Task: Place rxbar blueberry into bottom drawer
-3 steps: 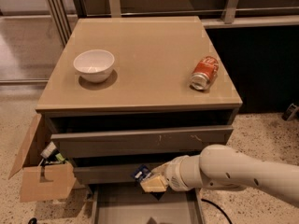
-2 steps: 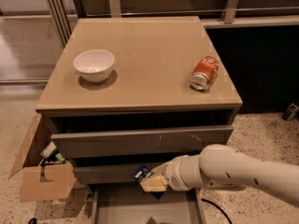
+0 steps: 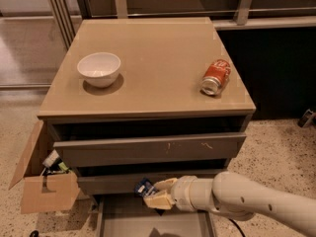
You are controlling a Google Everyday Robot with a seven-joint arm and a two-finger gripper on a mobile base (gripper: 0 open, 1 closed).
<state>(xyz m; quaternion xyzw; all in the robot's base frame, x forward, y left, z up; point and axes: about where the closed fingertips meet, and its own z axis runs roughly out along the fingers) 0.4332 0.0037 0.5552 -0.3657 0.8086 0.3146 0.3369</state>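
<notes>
Above the speckled floor (image 3: 279,147), the taupe cabinet (image 3: 153,63) has its bottom drawer (image 3: 128,224) pulled open, and over that drawer's back edge hangs the gripper (image 3: 157,194), clenched on the rxbar blueberry (image 3: 144,186), which pokes out leftward with the tray floor right below.

Overhead light, soft shadows; claw (image 3: 157,195) w/ rxbar blueberry (image 3: 144,186) over bottom drawer (image 3: 143,224).
</notes>
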